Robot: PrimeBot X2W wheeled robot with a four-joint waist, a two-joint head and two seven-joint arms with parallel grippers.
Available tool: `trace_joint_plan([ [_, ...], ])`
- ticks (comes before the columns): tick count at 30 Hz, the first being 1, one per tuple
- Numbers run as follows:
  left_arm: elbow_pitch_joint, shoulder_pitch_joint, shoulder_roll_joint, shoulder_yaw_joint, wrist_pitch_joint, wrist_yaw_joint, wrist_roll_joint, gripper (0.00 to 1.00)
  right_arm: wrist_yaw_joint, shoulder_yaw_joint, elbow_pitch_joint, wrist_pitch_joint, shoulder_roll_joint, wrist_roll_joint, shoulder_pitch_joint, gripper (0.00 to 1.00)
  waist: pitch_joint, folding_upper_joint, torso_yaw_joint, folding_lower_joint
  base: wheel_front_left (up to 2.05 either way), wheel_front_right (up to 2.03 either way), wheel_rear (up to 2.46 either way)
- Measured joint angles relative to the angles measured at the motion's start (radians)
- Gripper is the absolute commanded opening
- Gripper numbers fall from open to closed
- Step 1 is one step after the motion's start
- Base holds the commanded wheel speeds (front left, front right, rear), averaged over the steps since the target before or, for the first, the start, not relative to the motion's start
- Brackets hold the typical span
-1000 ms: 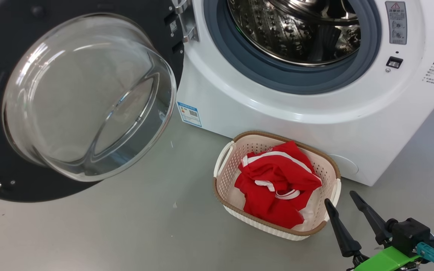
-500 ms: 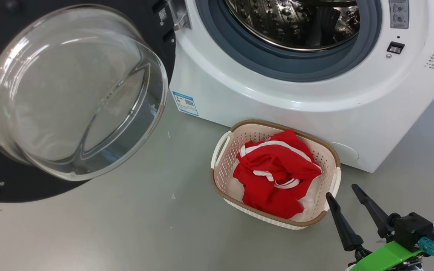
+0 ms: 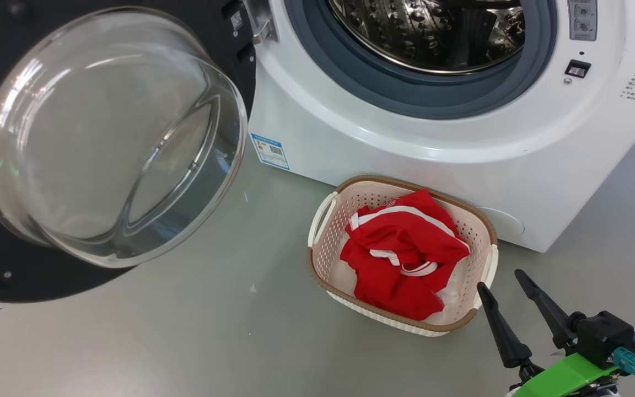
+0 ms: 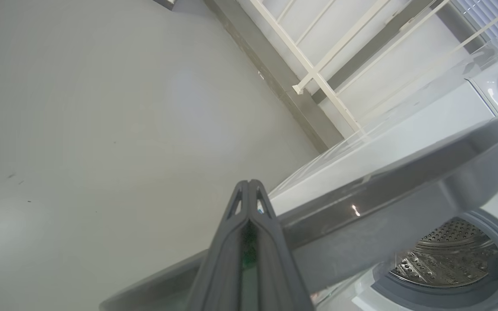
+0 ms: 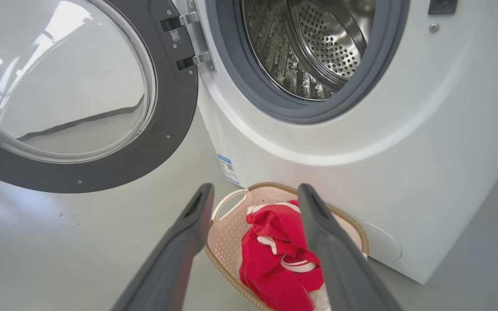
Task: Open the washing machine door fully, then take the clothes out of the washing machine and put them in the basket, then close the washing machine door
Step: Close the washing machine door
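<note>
in the basket [image 3: 326,251] at the washer's [image 3: 405,149] foot the clothes [image 3: 400,248] lie heaped; what shows of the drum [image 3: 433,27] looks bare. right gripper [image 3: 499,280] hovers just beside the basket, spread wide and empty; left gripper [image 4: 249,185] is pinched together on nothing, close by the open door's [image 3: 113,138] outer rim. closing judged next: push on the door's outer face, far from the hinge [image 5: 190,41], following its arc until it seats fully.

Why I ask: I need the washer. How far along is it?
Done: door wide open, red clothes in the basket, the visible drum empty. In hand: the shut left end effector sits by the door's rim; the right end effector hangs open beside the basket. Left: closing the door.
</note>
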Motion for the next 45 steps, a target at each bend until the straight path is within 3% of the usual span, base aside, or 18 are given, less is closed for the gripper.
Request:
trace_joint_plan([
  [12, -0.184, 0.122, 0.024, -0.032, 0.162, 0.000, -0.119, 0.00, 0.000, -0.002, 0.004, 0.000, 0.007, 0.000, 0.000, 1.00, -0.033, 0.0000, 0.003, 0.0000, 0.00, 0.00, 0.00],
  [21, -0.382, 0.236, 0.025, -0.112, 0.277, 0.000, -0.229, 0.00, 0.000, -0.001, 0.007, 0.000, 0.027, 0.000, 0.002, 1.00, -0.076, 0.0000, 0.000, 0.0000, 0.00, 0.00, 0.00],
  [33, -0.649, 0.342, 0.026, -0.201, 0.330, 0.000, -0.364, 0.00, 0.000, -0.006, 0.006, 0.000, 0.032, 0.000, 0.006, 1.00, -0.099, 0.0000, -0.036, 0.0000, 0.00, 0.00, 0.00],
  [45, -0.879, 0.362, 0.010, -0.371, 0.309, 0.000, -0.379, 0.00, 0.000, -0.030, 0.003, 0.000, 0.040, 0.000, 0.010, 1.00, -0.108, 0.0000, -0.111, 0.0000, 0.00, 0.00, 0.00],
])
